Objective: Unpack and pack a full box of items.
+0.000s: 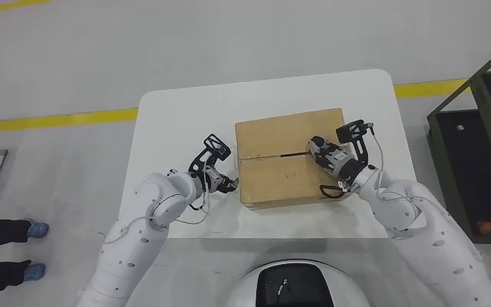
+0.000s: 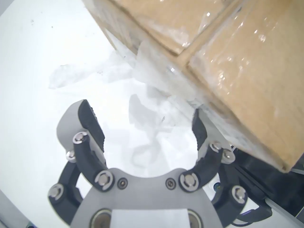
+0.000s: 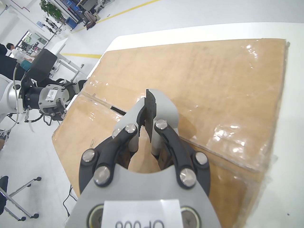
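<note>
The box (image 1: 280,134)'s seam (image 1: 268,157) is best slit by closed right fingers (image 3: 150,110), its 9 o'clock side braced by open left fingers (image 2: 91,122).

Box (image 1: 288,161) on table (image 1: 184,123), roughly central.

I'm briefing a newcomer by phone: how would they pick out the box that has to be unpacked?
On the white rounded table stands a brown cardboard box, between the left tool at its side and the right tool over its top. Its closed flaps meet in a middle seam under glossy clear tape, and it is the only brown thing on the table.
</note>
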Robot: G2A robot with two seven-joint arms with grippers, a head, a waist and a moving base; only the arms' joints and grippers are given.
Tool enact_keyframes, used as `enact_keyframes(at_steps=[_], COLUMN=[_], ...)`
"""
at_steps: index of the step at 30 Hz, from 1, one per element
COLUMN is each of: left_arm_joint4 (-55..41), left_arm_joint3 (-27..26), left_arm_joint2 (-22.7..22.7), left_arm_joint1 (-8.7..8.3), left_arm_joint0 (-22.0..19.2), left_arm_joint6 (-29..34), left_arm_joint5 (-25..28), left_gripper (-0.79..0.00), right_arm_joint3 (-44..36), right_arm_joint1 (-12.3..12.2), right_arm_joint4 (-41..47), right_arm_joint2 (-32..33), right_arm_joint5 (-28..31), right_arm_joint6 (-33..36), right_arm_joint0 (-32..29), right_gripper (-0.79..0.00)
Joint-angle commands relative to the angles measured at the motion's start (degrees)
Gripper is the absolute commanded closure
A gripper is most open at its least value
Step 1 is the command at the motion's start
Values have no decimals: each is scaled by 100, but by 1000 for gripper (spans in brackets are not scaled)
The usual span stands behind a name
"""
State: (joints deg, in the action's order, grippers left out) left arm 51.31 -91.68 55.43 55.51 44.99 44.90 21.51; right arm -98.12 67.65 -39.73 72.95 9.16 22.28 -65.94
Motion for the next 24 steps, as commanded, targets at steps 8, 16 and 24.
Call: enact_keyframes(at_steps=[8,16,24], left_arm_joint4=[215,292,401], left_arm_joint3=[173,-66,-391], left_arm_joint2=[-96,278,664], left_arm_joint1=[121,98,44], left_arm_joint0=[-160,62,384], left_arm_joint6=[-617,-926,-891], left_arm_joint5=[-271,-651,-861], left_gripper=[-785,-785,-785], right_arm_joint3=[-11,-25,-32], right_arm_joint1=[0,7,18], right_arm_joint4=[19,30,34], right_arm_joint2=[51,46,24], right_arm_joint5=[20,33,23], right_arm_joint6=[18,45,49], right_arm_joint0=[-36,-48,-39], right_gripper=[0,0,0])
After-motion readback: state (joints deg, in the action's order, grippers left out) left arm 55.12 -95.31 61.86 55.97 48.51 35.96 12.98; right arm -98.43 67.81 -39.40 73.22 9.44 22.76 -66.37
